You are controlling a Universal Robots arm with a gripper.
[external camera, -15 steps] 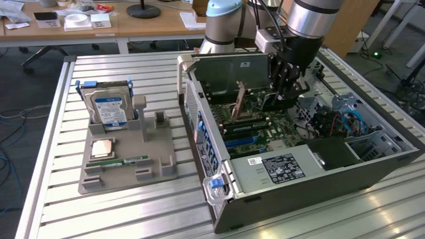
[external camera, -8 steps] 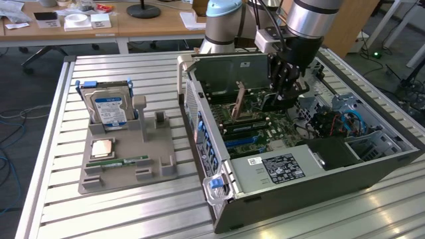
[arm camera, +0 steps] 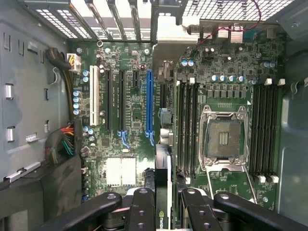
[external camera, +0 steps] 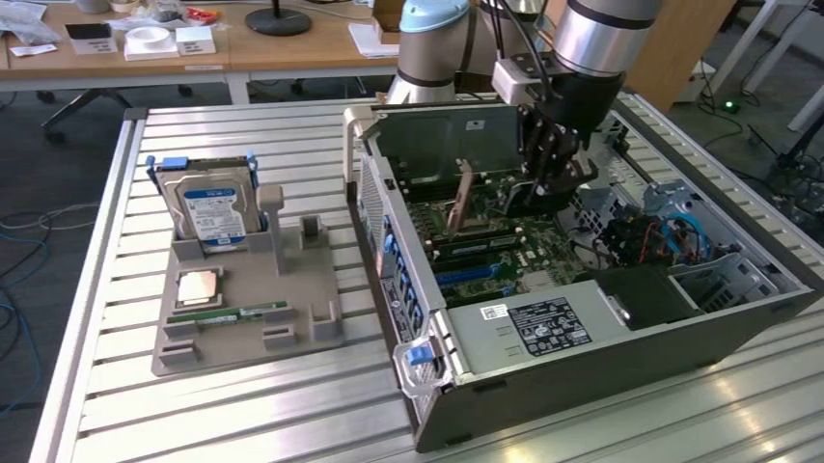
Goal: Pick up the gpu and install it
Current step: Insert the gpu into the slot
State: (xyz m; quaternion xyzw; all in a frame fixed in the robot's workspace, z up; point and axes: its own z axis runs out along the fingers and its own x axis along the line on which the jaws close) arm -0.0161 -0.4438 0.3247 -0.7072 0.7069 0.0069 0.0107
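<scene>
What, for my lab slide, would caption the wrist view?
Gripper shut on the thin black gpu card, edge-on above the green motherboard near its long blue slot.

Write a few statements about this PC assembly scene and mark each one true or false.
1. The end effector grips the gpu above the motherboard. True.
2. The hard drive lies inside the computer case. False: it stands upright in the grey holder, outside the case.
3. The blue slot has no card in it. True.
4. A cooler covers the processor socket. False: the socket is uncovered.
</scene>
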